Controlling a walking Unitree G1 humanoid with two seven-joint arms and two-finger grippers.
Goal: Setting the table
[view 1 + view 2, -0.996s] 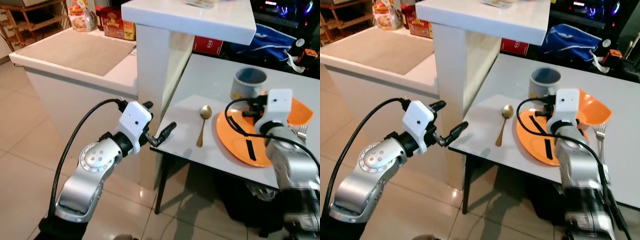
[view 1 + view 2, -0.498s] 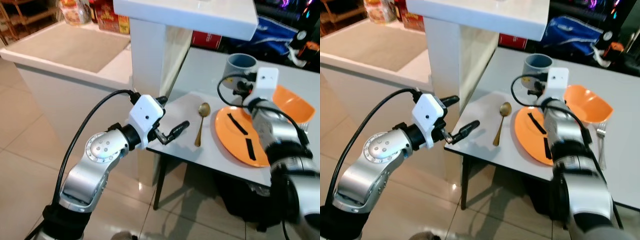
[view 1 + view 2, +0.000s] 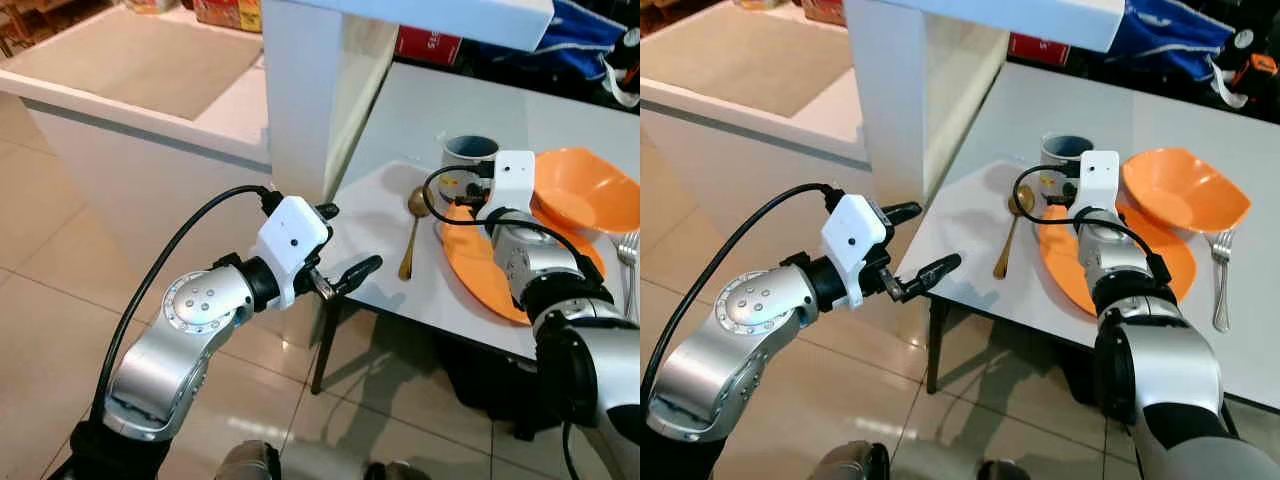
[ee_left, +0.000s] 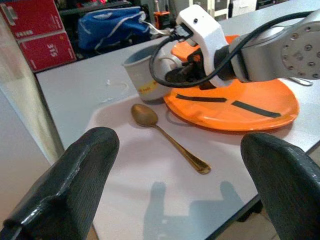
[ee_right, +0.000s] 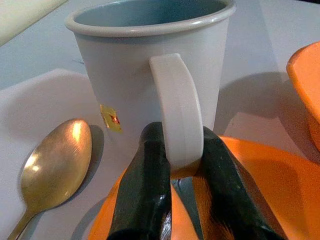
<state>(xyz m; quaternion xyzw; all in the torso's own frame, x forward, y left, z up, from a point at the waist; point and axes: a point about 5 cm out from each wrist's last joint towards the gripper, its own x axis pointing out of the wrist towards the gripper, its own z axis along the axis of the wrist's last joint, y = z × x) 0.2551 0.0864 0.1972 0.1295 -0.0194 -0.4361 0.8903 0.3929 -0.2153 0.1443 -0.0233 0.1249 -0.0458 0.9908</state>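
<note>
Straddling the handle of the grey mug (image 5: 150, 75), the right pincer (image 5: 177, 172) has its fingers closed on it, probably to lift it. The mug stands well back from the table (image 3: 450, 130) front edge, touching the orange plate (image 4: 235, 107), beside the gold spoon (image 3: 411, 228). The left pincer (image 4: 165, 180) hovers spread apart off the front corner.

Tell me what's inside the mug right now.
The mug shows only a bluish inner wall near its rim. Its bottom is hidden from every view, so I cannot tell if it holds anything. The right gripper has its jaws closed on the handle.
</note>
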